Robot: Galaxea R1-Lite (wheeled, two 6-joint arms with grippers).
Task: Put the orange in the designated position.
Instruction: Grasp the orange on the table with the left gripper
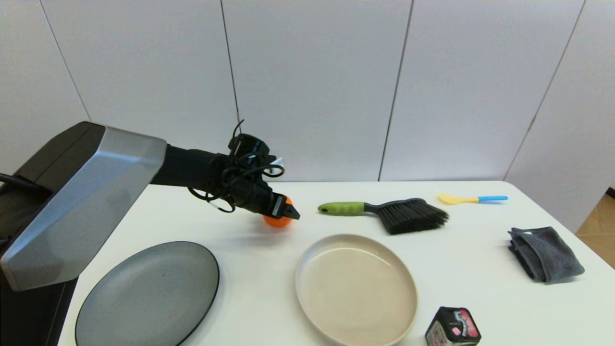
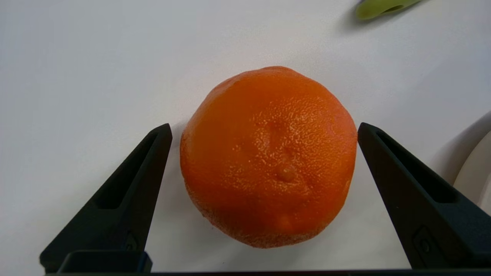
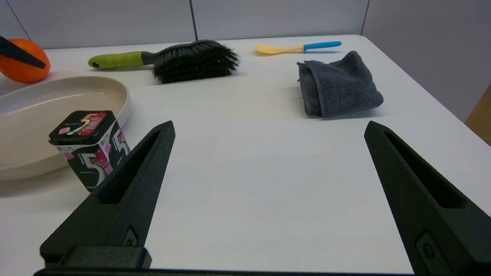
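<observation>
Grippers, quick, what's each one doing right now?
Left gripper: open, fingers either side of the orange, not clamped.
Right gripper: open, holding nothing, over bare table.

Left arm reached from 9 o'clock toward table centre, wrist pitched down | left gripper [image 1: 287,211] low at the table, fingers [image 2: 132,191] spread wide, not pinching | right gripper [image 3: 268,130] parked at 4 o'clock, out of head view, fingers [image 3: 126,191] wide apart, nothing between them

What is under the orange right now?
The orange sits on bare white table, between the left gripper's open fingers. The contact spot itself is hidden by the fruit. It lies on neither plate.
</observation>
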